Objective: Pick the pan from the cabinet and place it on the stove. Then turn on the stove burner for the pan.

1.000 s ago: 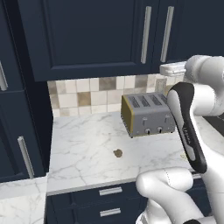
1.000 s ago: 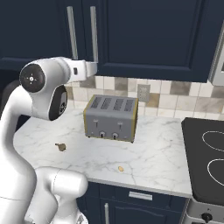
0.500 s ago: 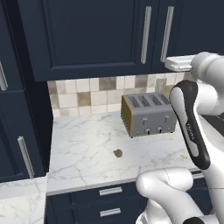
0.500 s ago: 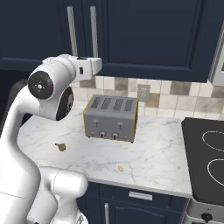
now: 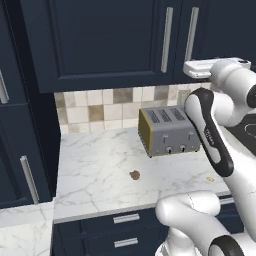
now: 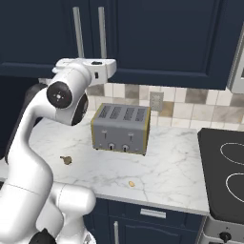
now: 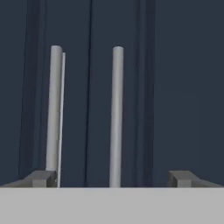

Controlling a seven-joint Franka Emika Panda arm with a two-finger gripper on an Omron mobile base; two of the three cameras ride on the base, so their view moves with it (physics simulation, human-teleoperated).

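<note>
The step in hand, as I judged it, was to open the cabinet (image 5: 100,45), because its doors were closed and the pan was not visible anywhere; I supposed it was inside, behind those doors, but I could not confirm this. To do this step well, I needed to choose one of the two silver bar handles and bring my pincer (image 7: 111,177) so that only this one bar stood between the fingers. In the hand view the left handle (image 7: 53,109) rose just above my left fingertip (image 7: 41,178), and the right handle (image 7: 116,113) stood between the two tips, nearly in the middle. I thought the right one was the better choice, but I should keep it centred and go forward slowly, so that no finger struck the door panel. After closing, I should pull along an arc, following the hinge, and not straight back, otherwise the bar could slip out.

My pincer was fully spread and it held nothing. It touched nothing that I could see; the handles were in front of it, apart from the tips.

The stove (image 6: 224,176) was at the right end of the marble counter (image 6: 167,167), well apart from me, with the toaster (image 6: 121,127) between.
</note>
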